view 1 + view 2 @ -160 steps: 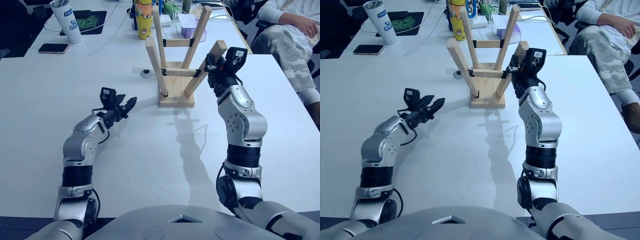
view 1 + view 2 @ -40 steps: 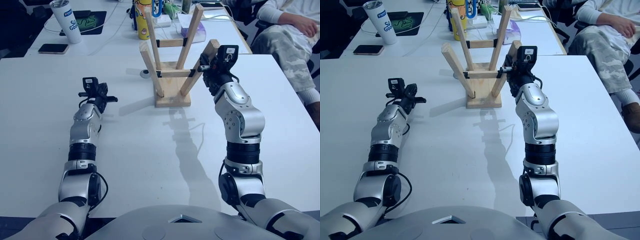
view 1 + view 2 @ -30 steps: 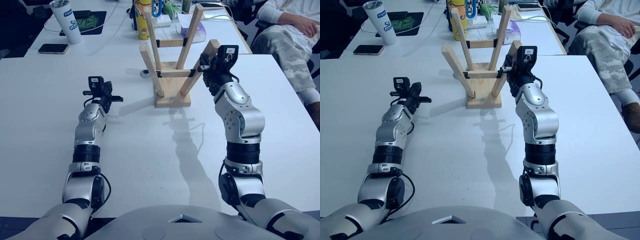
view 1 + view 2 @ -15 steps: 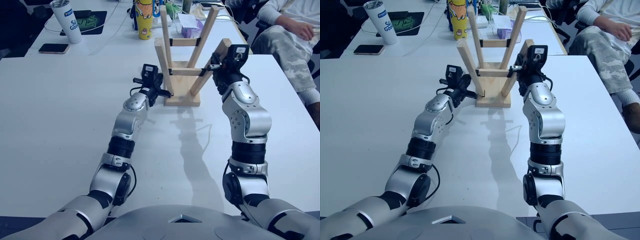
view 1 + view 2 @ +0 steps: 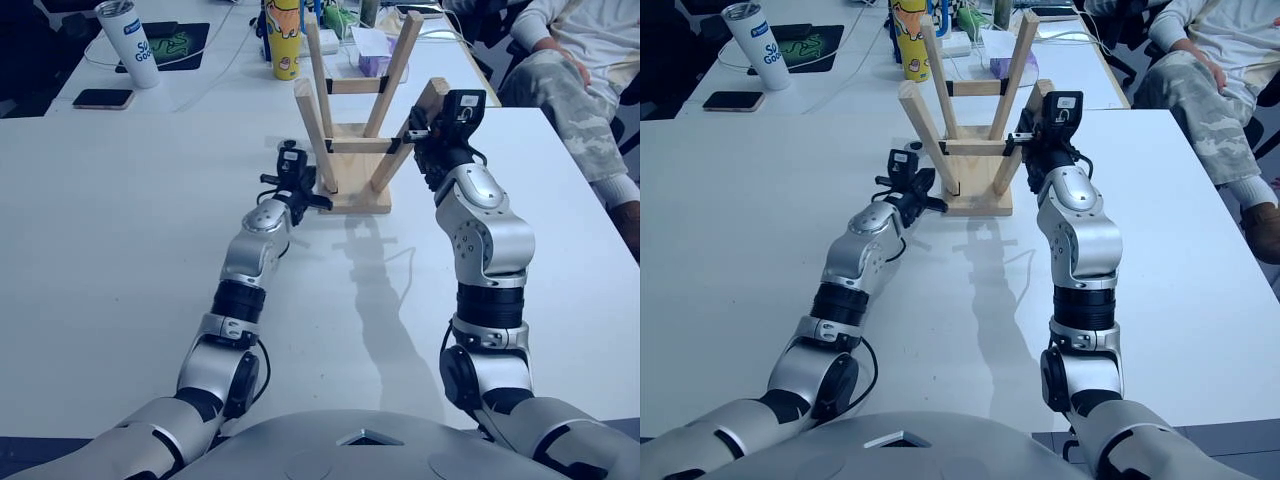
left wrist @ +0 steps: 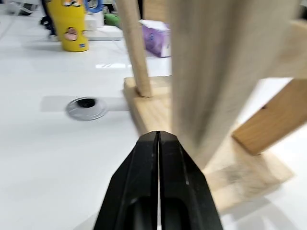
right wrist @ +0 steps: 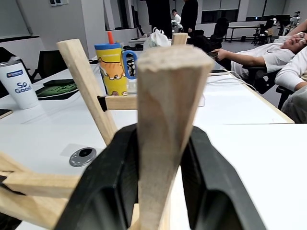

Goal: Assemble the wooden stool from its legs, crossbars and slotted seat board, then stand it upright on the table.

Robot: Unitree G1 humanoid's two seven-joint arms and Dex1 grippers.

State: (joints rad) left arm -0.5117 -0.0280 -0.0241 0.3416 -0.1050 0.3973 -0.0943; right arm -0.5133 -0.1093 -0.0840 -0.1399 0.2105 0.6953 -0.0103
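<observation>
Found the stool [image 5: 355, 150] assembled and inverted toward the far side of the white surface [image 5: 120, 230], with the slotted seat board [image 5: 362, 201] lying flat down and four legs splaying upward. Noted one crossbar [image 5: 362, 146] joining the two near legs low down and a second crossbar [image 5: 352, 85] joining the two far legs at about the same height. Recorded the right end effector [image 7: 160, 139] clamped on the near-right leg [image 5: 412, 132], one black finger [image 7: 112, 177] on each side of the wood, below the leg's cut end. Observed the right arm bent upward from the near edge to that leg. Recorded the left end effector [image 6: 158, 143] with fingers pressed together and gripping nothing, tips low over the surface, just beside the foot of the near-left leg [image 5: 314, 135] at the seat board's edge; could not tell whether touching the wood. Observed the left arm stretched forward across the surface. Noted a round cable grommet [image 6: 86, 108] set in the surface just left of the seat board. Logged behind the stool a yellow cup [image 5: 286, 40] and a purple box [image 5: 375, 62]. Logged at far left a white tumbler [image 5: 130, 40] and a dark phone [image 5: 105, 97], both well apart from the stool.
</observation>
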